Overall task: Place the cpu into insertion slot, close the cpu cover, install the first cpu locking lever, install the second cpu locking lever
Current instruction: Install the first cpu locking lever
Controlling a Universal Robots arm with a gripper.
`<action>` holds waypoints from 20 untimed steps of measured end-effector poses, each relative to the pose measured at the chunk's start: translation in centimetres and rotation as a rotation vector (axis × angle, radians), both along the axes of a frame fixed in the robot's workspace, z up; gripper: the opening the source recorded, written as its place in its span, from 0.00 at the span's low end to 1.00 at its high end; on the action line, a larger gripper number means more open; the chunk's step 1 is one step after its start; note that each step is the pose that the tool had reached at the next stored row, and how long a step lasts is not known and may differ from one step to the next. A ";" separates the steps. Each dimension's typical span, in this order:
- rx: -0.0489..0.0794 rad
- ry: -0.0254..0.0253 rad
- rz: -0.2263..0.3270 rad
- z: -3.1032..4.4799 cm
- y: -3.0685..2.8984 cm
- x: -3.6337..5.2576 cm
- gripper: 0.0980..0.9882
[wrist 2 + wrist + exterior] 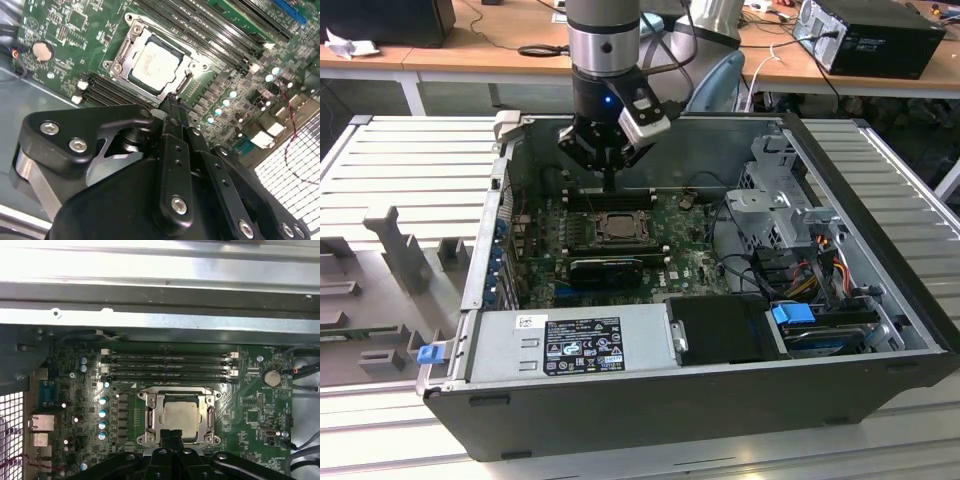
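The cpu point(182, 416) lies flat in the insertion slot point(617, 226) on the green motherboard, its pale metal face up. It also shows in the second wrist view as the cpu point(155, 65). The cpu cover point(150, 416) is down around it as a grey metal frame, and the cpu cover point(124, 50) lies flat against the socket. My gripper point(610, 188) hangs just above the socket's far edge in the exterior view. Its black fingers are shut together with nothing between them, gripper point(171, 100) and gripper point(175, 434) tips near the frame's edge. I cannot tell how the locking levers stand.
The open computer case point(880, 330) walls in the board. Memory slots point(170, 367) run beside the socket. A black card point(605, 268), a power supply point(570, 345), a drive cage point(775, 200) and loose cables point(740, 265) crowd the case. A grey fixture point(400, 250) stands on the slatted table.
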State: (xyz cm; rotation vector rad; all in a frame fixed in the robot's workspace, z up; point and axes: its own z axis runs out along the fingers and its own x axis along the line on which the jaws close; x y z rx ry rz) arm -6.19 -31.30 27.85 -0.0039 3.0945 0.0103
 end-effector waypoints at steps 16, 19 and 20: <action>0.004 0.0040 -0.134 -0.76 0.06 -3.30 0.01; 0.008 0.0480 -0.135 -0.79 0.06 -3.30 0.01; 0.009 0.0622 -0.134 -0.83 0.07 -3.30 0.01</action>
